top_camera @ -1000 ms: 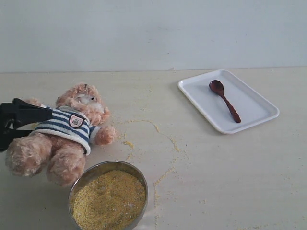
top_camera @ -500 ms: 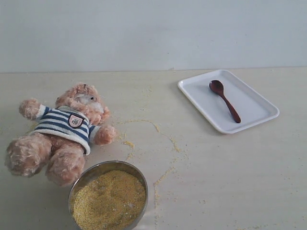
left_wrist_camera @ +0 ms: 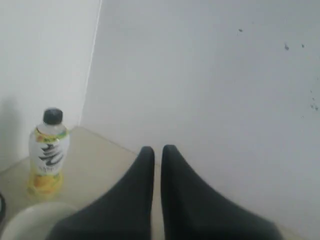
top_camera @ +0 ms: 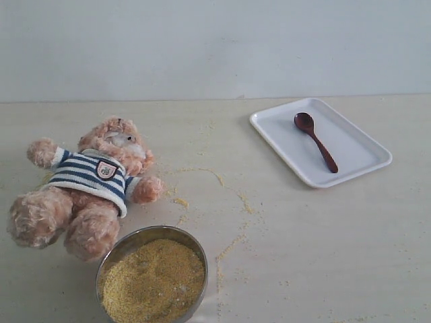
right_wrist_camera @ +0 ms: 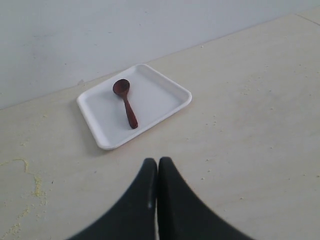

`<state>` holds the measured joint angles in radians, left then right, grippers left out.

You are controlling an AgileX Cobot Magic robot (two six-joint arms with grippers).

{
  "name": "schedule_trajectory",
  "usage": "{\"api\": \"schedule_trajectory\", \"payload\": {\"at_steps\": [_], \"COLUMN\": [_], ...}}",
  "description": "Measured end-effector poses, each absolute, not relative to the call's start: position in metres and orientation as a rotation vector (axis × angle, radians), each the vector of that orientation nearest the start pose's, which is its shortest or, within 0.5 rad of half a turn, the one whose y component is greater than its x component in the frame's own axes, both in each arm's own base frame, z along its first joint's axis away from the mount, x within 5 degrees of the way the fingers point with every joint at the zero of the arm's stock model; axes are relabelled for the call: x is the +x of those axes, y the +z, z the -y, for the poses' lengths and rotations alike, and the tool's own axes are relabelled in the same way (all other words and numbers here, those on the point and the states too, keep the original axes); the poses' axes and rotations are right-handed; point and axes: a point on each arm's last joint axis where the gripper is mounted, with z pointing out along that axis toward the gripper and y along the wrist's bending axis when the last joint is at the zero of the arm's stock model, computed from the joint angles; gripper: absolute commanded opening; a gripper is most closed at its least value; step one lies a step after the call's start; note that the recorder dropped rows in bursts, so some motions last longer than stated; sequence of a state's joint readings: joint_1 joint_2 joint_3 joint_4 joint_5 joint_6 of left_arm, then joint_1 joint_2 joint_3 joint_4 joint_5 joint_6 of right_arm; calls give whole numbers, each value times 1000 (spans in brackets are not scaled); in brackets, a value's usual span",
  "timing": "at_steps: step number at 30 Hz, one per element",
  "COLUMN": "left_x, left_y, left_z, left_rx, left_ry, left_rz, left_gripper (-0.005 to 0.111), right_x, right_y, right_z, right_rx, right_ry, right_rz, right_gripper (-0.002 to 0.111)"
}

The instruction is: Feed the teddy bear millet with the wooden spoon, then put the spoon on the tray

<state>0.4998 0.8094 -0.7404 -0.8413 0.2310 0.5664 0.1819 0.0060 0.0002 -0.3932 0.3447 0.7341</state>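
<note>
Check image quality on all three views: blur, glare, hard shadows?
Exterior view: even, soft light, no glare, only faint shadows by the teddy bear and tray. Left wrist view: softest, bottle label unreadable, left gripper a featureless dark mass. Right wrist view: wooden spoon fairly sharp, right gripper blurred up close.

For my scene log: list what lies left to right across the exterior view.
bear → bowl of millet → tray. The spoon is left out: it lies on the tray.
</note>
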Motion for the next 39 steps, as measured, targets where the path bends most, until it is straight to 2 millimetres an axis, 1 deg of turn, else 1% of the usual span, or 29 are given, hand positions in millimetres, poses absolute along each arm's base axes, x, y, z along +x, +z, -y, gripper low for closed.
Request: {"api": "schedule_trajectory", "payload": {"at_steps": [4,6,8,10,11,12,13,15,17,19,21,22,24,26,29,31,34,37,39], "left_x": [165,162,153,137,119,107,85,64,42,23,10,5,3,2,-2,-3,-2,2,5], "left_y": [341,336,338,347,358,363,370,374,370,362,349,341,326,311,301,297,296,303,311], "left_z": [-53,-45,-37,-27,-16,-11,-1,7,15,20,26,29,38,46,52,53,51,45,39], "left_rx": [-504,-461,-401,-336,-274,-238,-175,-96,-9,49,83,82,56,46,63,88,144,165,176], "left_ry": [-75,-92,-80,-87,-107,-122,-153,-172,-177,-193,-238,-294,-471,-616,-697,-682,-600,-478,-365], "left_rz": [-1727,-1746,-1725,-1663,-1591,-1549,-1479,-1424,-1389,-1366,-1378,-1405,-1508,-1651,-1773,-1811,-1802,-1708,-1614], "left_gripper": [5,5,5,5,5,5,5,5,5,5,5,5,5,5,5,5,5,5,5], "right_x": [55,55,55,55,55,55,55,55,55,55,55,55,55,55,55,55,55,55,55], "right_y": [184,184,184,184,184,184,184,184,184,184,184,184,184,185,185,185,185,185,185], "right_z": [2,2,2,2,2,2,2,2,2,2,2,2,2,2,2,2,2,2,2], "right_rx": [255,254,254,253,253,253,253,253,252,252,252,252,252,252,252,252,252,252,252], "right_ry": [269,268,268,268,268,268,268,268,269,269,269,269,269,270,270,270,270,270,270], "right_rz": [-1797,-1796,-1796,-1795,-1795,-1795,-1795,-1795,-1793,-1793,-1793,-1793,-1793,-1791,-1791,-1791,-1791,-1791,-1791], "right_gripper": [0,0,0,0,0,0,0,0,0,0,0,0,0,0,0,0,0,0,0]}}
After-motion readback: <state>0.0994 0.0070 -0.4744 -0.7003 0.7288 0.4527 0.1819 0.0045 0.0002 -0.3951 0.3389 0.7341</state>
